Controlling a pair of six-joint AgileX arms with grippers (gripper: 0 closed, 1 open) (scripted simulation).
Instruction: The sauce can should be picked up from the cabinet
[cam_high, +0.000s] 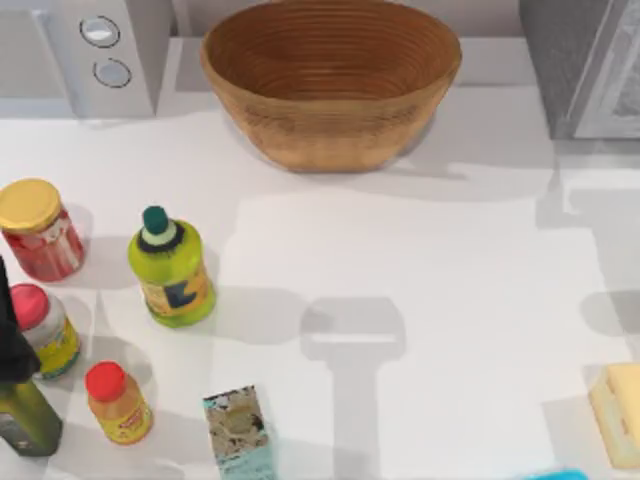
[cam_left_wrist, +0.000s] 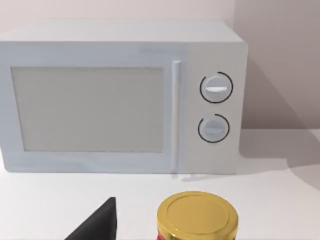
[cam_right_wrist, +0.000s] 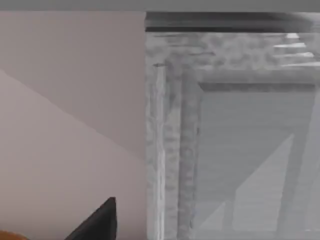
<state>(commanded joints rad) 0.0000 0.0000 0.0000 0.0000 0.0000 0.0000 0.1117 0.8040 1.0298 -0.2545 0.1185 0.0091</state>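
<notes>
Grey cabinet (cam_right_wrist: 225, 140) fills our right wrist view, its front shut, no can held yet; we cannot tell either gripper's state.

Matte black wedge-shaped end effector tip (cam_left_wrist: 97, 222), plain and unmarked, apparently the same black wedge (cam_right_wrist: 97, 222) on the other arm

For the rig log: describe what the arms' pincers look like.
Little of them shows. The left pincer and the right pincer each appear as a plain black wedge with a pointed tip. No cables or markings are visible.
</notes>
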